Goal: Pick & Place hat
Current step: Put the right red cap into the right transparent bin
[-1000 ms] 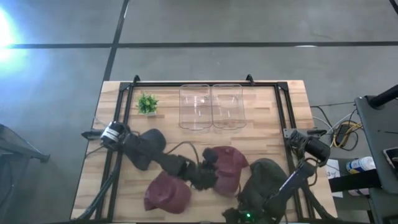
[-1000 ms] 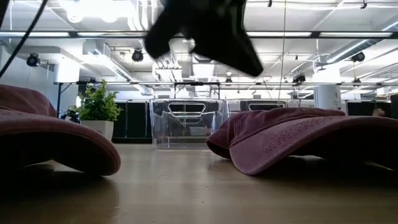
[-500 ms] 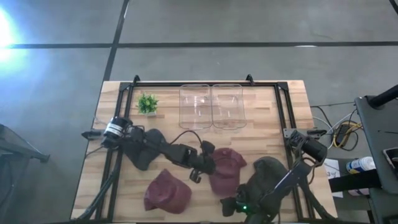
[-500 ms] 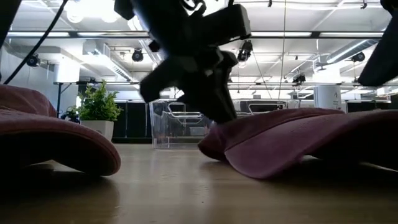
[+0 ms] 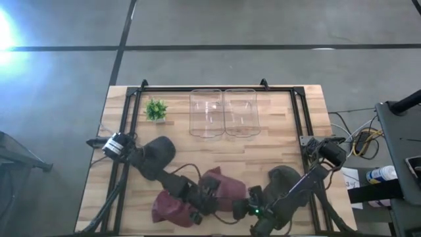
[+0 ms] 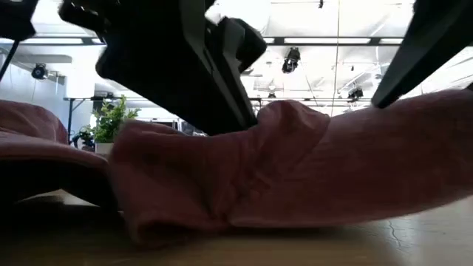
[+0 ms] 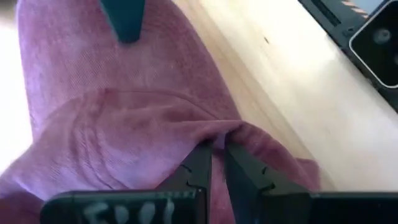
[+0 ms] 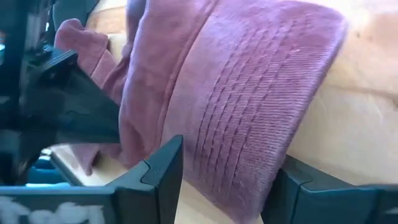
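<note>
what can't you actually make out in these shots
- High view: where the left gripper meets the maroon hat is hidden under the arms.
- Low view: the clear bins are blocked by the hat, which fills the frame.
- Right wrist view: whether the right gripper touches the hat brim; its fingertips show either side of it.
- High view: the second hat is partly covered.

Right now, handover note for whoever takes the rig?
Left gripper: shut, pinching a fold of the maroon hat at the table's near edge.
Right gripper: open, its fingers either side of that hat's brim, nothing clamped.
Second maroon hat lies beside it on the left arm's side.
Two clear bins at the far side hold no hat.
Done: hat gripped. Left: lift, carry, place.
</note>
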Robot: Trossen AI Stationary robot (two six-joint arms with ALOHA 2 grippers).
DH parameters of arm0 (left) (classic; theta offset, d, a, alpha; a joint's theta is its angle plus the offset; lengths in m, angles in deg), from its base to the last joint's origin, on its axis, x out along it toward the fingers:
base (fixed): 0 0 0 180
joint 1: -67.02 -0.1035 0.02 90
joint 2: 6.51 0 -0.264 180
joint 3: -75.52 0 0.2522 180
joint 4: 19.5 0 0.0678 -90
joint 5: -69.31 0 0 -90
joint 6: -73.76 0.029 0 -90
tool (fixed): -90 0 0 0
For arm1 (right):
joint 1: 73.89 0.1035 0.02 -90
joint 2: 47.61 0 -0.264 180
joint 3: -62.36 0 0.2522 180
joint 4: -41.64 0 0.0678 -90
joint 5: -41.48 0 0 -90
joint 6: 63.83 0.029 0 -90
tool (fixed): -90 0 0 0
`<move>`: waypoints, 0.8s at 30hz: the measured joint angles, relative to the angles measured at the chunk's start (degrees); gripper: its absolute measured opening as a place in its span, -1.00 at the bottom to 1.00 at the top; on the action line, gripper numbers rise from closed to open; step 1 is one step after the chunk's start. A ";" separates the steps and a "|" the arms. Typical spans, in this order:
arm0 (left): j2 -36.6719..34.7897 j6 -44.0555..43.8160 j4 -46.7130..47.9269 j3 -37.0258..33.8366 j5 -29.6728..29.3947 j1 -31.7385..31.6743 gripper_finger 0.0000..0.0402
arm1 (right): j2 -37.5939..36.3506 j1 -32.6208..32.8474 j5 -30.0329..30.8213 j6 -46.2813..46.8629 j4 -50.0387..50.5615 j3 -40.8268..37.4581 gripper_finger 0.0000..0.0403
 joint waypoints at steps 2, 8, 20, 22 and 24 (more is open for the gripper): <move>0.00 -1.05 0.63 0.00 -1.60 -0.09 -0.81 | 0.00 -0.22 0.01 -1.93 -0.03 -0.10 -0.20; -0.69 -4.17 2.14 0.02 -4.06 -0.36 -0.81 | -1.58 0.53 -0.25 -11.80 -0.69 -0.11 -0.55; -18.11 -12.66 18.87 4.93 -13.42 0.91 -0.81 | -11.70 -3.02 -3.23 -70.62 10.68 5.11 -0.93; -23.11 -17.40 19.79 4.61 -18.35 1.69 -0.81 | -12.02 -3.86 -2.79 -82.94 18.72 8.90 -0.93; -27.70 -22.48 20.55 4.55 -23.63 2.72 -0.81 | -11.31 -4.30 -0.04 -94.60 26.28 12.52 -0.93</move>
